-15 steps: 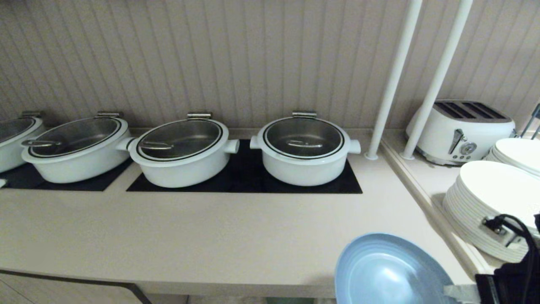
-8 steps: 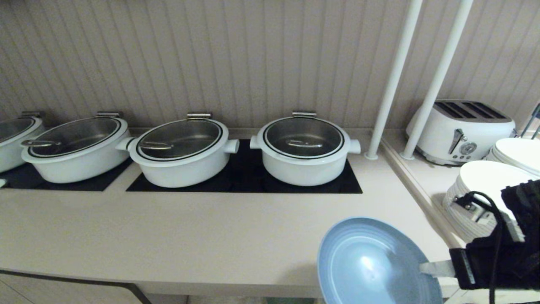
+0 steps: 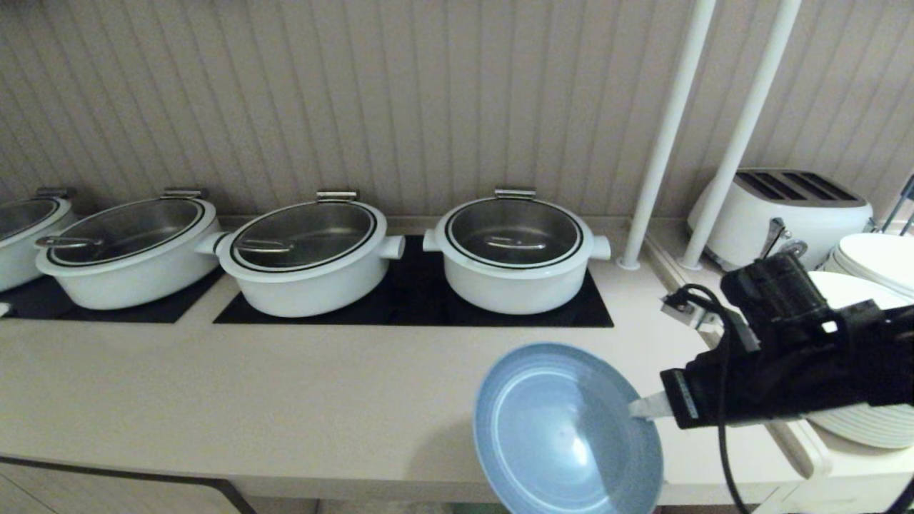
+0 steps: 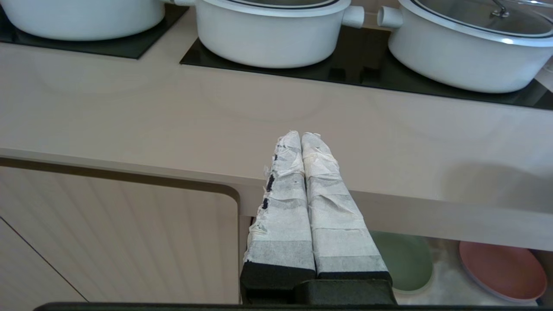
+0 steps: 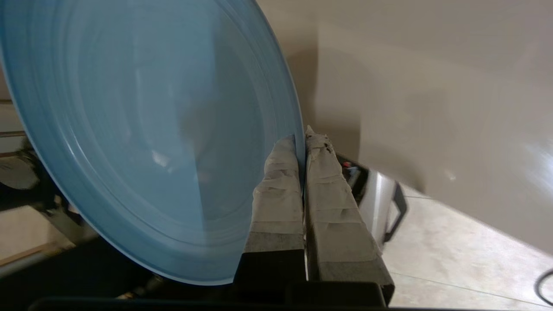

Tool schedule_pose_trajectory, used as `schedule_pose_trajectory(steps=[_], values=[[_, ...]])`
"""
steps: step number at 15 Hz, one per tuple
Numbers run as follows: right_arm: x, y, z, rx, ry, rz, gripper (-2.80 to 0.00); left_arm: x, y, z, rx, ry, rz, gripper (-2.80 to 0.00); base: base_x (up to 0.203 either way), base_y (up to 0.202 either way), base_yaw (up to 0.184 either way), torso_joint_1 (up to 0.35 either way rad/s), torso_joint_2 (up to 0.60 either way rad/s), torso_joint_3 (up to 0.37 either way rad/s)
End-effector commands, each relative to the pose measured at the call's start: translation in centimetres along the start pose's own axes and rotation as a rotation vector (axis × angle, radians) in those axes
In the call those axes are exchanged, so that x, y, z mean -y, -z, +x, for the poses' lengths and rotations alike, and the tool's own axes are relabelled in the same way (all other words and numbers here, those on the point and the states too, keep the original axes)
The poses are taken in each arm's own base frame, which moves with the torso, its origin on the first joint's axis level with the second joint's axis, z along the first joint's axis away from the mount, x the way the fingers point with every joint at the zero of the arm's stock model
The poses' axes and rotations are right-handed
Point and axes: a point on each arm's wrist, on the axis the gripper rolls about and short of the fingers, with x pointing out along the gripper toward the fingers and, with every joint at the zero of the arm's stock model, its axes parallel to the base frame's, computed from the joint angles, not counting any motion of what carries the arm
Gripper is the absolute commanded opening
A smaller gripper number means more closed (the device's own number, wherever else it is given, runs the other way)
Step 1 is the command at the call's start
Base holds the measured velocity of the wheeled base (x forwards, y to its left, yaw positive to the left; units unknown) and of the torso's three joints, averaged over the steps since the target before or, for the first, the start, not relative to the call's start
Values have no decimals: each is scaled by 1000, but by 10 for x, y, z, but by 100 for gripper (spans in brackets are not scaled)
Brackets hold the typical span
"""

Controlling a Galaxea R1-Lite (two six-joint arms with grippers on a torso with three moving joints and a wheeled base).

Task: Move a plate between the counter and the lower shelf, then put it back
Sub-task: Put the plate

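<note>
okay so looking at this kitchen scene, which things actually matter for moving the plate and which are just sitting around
In the job: blue plate, pinched at its rim by the right gripper; counter; lower shelf.

Lying about: white pots, toaster, stacked white plates, green plate, pink plate, idle left gripper.

The plate's (image 3: 564, 432) lower rim is cut off by the frame edge.

a small round light-blue plate (image 3: 564, 435) with faint rings and a low rim, tilted steeply, hangs over the front edge of the long beige bench (image 3: 285, 400), pinched at its rim.
</note>
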Motion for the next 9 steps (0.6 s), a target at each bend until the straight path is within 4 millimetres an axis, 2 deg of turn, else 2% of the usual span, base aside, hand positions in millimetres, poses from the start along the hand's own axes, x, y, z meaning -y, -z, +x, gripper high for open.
schedule_pose_trajectory(steps=[1,4,6,9], values=[[-7,-12,32,-59,-15,25,-280,0,0,0,0,-1,-1,-280,0,0,0,0,0,0],[-20,-26,62,-75,-1,58,-280,0,0,0,0,-1,-1,-280,0,0,0,0,0,0],[-24,-28,84,-78,78,79,-280,0,0,0,1,-1,-1,-280,0,0,0,0,0,0],[-27,-30,104,-86,114,123,-280,0,0,0,1,-1,-1,-280,0,0,0,0,0,0]])
